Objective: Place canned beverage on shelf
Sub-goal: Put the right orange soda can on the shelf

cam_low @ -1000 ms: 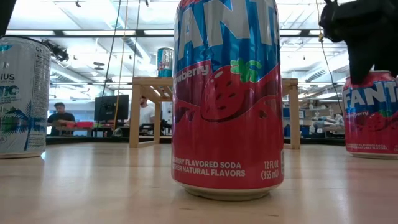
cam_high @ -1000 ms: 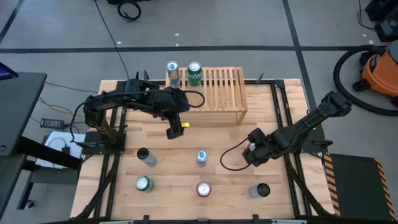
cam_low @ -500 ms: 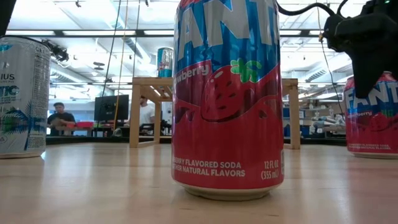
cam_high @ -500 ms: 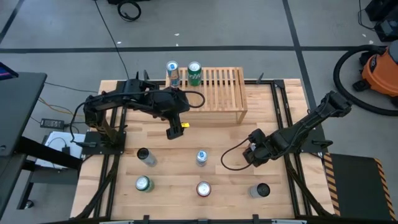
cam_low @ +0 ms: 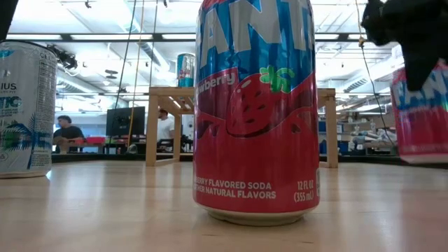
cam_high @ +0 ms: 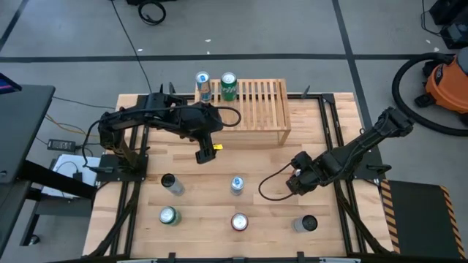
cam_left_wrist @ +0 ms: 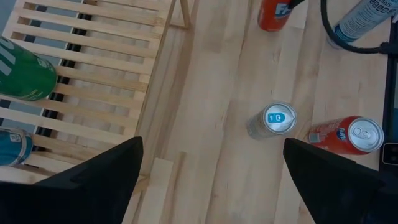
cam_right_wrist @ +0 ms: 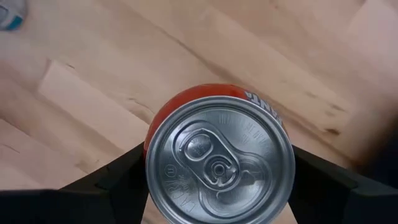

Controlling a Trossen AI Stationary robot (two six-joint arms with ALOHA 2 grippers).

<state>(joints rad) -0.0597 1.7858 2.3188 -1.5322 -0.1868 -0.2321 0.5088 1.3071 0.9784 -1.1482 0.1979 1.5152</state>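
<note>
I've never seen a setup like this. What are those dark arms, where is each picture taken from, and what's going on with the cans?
These are two robot arms at a wooden table, each ending in a two-fingered hand. One picture looks straight down from above. One looks level across the tabletop, so the closest can fills it. The other two come from cameras on each arm's wrist. At the table's far side stands a wooden shelf with a blue can and a green can on it. Loose cans stand on the table. The right hand grips a red can, just off the table in the low picture. The left hand hangs open in front of the shelf, holding nothing.
</note>
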